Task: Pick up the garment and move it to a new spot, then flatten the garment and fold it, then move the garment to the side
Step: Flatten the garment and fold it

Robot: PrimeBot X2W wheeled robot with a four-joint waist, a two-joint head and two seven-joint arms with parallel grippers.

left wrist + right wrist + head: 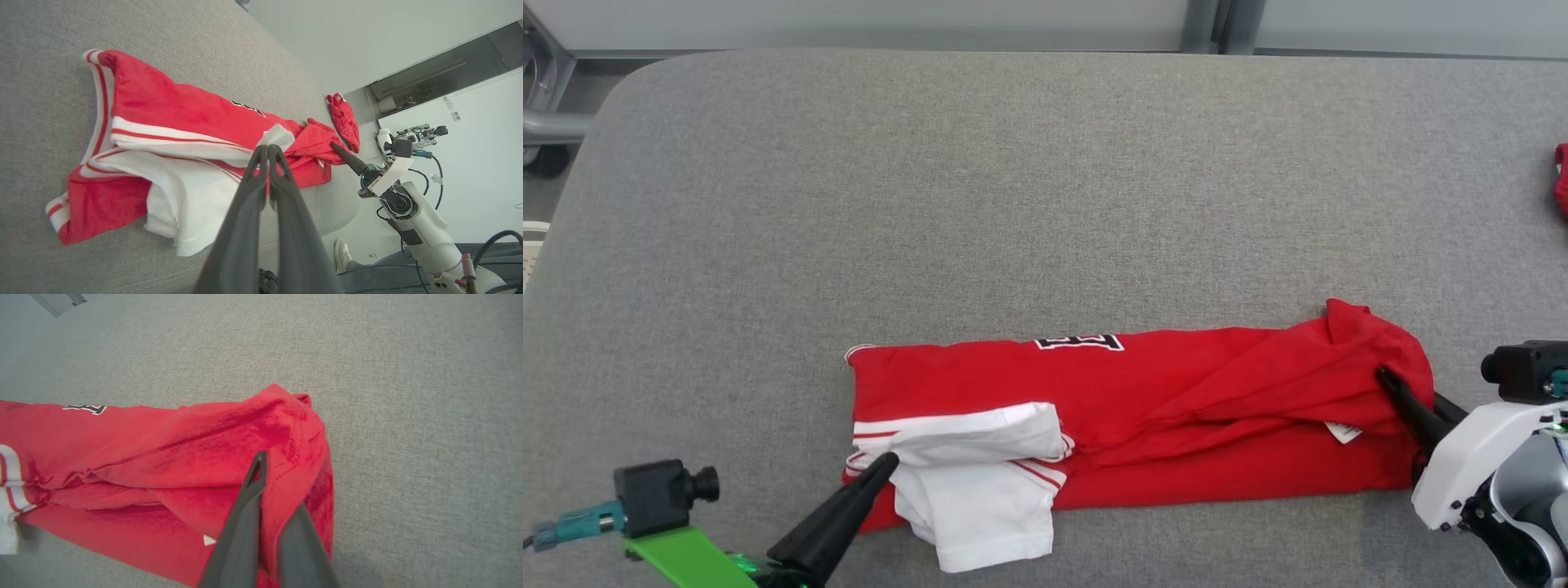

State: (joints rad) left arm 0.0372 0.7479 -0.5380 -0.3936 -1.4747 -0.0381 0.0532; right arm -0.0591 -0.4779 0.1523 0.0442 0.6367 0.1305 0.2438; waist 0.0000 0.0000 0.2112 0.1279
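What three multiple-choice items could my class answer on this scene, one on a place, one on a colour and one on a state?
1. Where on the red garment is the right gripper?
A. At its right end
B. At its left end
C. At its middle

2. What colour is most of the folded sleeve at the garment's left end?
A. Blue
B. White
C. Black

3. What is the state of the left gripper?
A. Wide open
B. Shut
C. Half open

Answers:
1 A: in the head view its fingers pinch red cloth at that end.
2 B: it lies white, with thin red stripes, over the red cloth.
3 B: the left wrist view shows its two fingers meeting at the tips.
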